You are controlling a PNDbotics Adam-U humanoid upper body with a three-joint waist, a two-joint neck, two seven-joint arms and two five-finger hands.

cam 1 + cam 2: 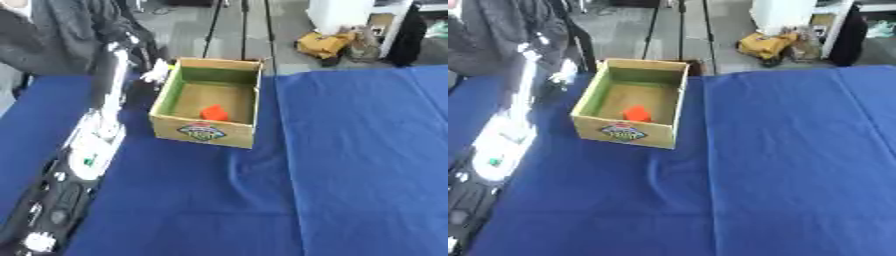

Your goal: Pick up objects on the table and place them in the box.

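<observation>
The robot's left arm [87,145] is seen stretched along the left side of the view, from the near left corner toward the far left of the cardboard box [206,131]. Its left hand [156,73] is seen as a pale blur just beside the box's far left corner; whether the fingers are straight or curled cannot be told, and nothing can be seen held in it. The right hand is not seen in either view.

The worktop [350,165] is covered by a blue cloth with a crease running from near to far to the right of the box. Beyond its far edge a grey floor, dark stand legs and a yellow object [325,44] on the floor are seen.

The box stands open on the worktop, left of centre, with green inner walls, a brown floor and a printed label [202,131] on its near wall. An orange-red object [213,113] is seen lying inside, near the near wall.
</observation>
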